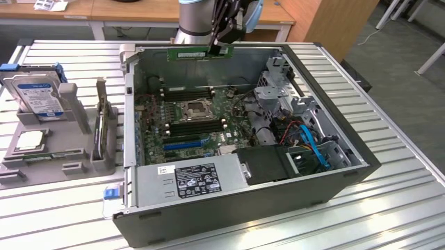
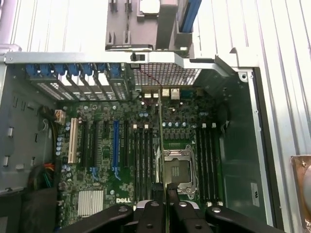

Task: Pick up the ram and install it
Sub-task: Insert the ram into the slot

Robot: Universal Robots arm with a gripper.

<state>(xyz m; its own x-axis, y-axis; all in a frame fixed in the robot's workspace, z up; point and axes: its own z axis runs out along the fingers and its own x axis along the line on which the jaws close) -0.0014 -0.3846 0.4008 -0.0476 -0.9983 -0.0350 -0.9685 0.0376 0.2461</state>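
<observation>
The ram [image 1: 198, 53] is a thin green stick with a white label. It hangs level over the inside of the open computer case [image 1: 361, 156], and my gripper [image 1: 222, 46] is shut on its end toward the exterior view's right. In the wrist view the ram [image 2: 161, 126] shows edge-on as a thin line running out from between the black fingers [image 2: 154, 194]. It lies over the motherboard [image 2: 97, 165], between the black memory slots [image 2: 141, 155] and the CPU socket [image 2: 180, 165], well above them.
A second bank of memory slots [image 2: 209, 165] lies on the socket's other side, and a blue expansion slot [image 2: 115, 145] is nearby. In the case are a power supply [image 1: 191, 179], a drive cage [image 1: 278, 88] and blue cables [image 1: 313, 146]. A hard drive [image 1: 38, 96] stands in a grey holder at the exterior view's left.
</observation>
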